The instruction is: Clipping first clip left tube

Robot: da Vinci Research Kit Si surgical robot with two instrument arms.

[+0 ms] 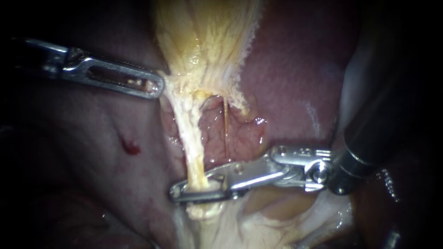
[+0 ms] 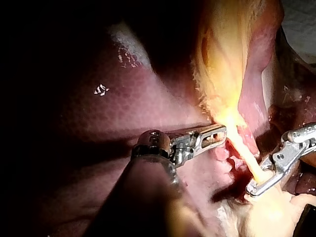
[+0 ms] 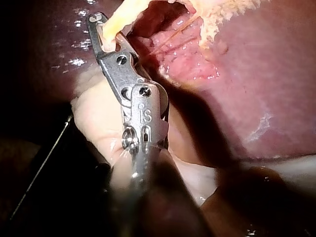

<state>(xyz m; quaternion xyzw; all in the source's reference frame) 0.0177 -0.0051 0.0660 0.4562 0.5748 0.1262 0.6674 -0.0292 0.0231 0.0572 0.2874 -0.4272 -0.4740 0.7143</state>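
Close view of pale tissue against the dark red liver (image 1: 295, 69). The yellowish gallbladder (image 1: 207, 37) hangs from 12 o'clock and narrows toward the centre. From its base the left tube (image 1: 193, 143), a pale cream cord, runs down toward 6 o'clock. Just beside it, toward 3 o'clock, lies a much thinner orange strand (image 1: 225, 129). The left instrument (image 1: 154, 86) enters from 9 o'clock, its slotted jaws clenched on the edge of the gallbladder's base, where the tissue is drawn taut toward them. The right instrument (image 1: 194, 191) enters from 3 o'clock and reaches to just below centre. Its jaws encircle the left tube's lower end and stand open around it, and the right wrist view shows the tube passing between them. A small red spot (image 1: 131, 148) marks the liver at 8 o'clock.
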